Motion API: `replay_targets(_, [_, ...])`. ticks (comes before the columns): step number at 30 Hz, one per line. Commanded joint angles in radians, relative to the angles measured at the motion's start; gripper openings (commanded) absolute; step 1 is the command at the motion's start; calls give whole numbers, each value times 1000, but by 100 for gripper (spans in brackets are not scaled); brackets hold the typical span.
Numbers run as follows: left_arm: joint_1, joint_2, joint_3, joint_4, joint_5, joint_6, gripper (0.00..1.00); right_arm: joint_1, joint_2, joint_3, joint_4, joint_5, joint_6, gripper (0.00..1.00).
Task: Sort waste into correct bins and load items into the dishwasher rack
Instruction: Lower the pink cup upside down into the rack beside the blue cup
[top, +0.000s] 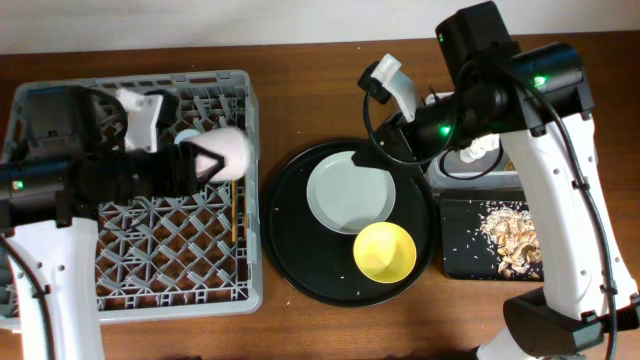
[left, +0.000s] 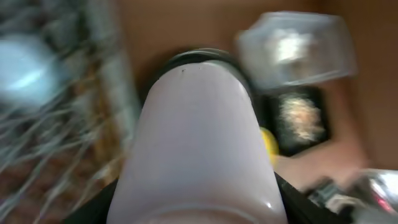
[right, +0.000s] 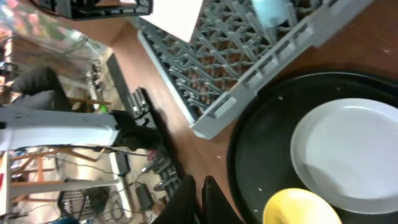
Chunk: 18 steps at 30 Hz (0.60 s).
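Note:
My left gripper is shut on the pink cup and holds it over the right side of the grey dishwasher rack. The cup fills the left wrist view. The light-blue cup sits in the rack, and the chopsticks lie in it near its right wall. The pale plate and the yellow bowl rest on the round black tray. My right gripper is shut and empty above the tray's far edge; its fingers show in the right wrist view.
The clear tub sits half under my right arm with the white tissue in it. The black rectangular tray beside it holds beige food scraps. The gold-brown wrapper is not in view.

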Motion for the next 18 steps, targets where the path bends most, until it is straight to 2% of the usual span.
replay_targets(1, [5,-13,-9,-32,-476,-208,55,0,1,-8,-6,113,-7,8])
replay_targets(4, [5,-8,-43,-44,-538,-273,52,0,1,-21,-6,132,-7,8])
replay_targets(7, [5,-6,-106,-21,-538,-274,52,0,1,-25,-6,144,-8,8])
replay_targets(10, [5,-6,-204,65,-538,-276,52,0,1,-25,-6,153,-7,8])
replay_targets(13, [5,-6,-323,220,-537,-277,52,0,1,-25,-6,153,-7,8])
replay_targets(18, [5,-4,-406,343,-528,-277,52,0,1,-25,-6,153,-7,8])
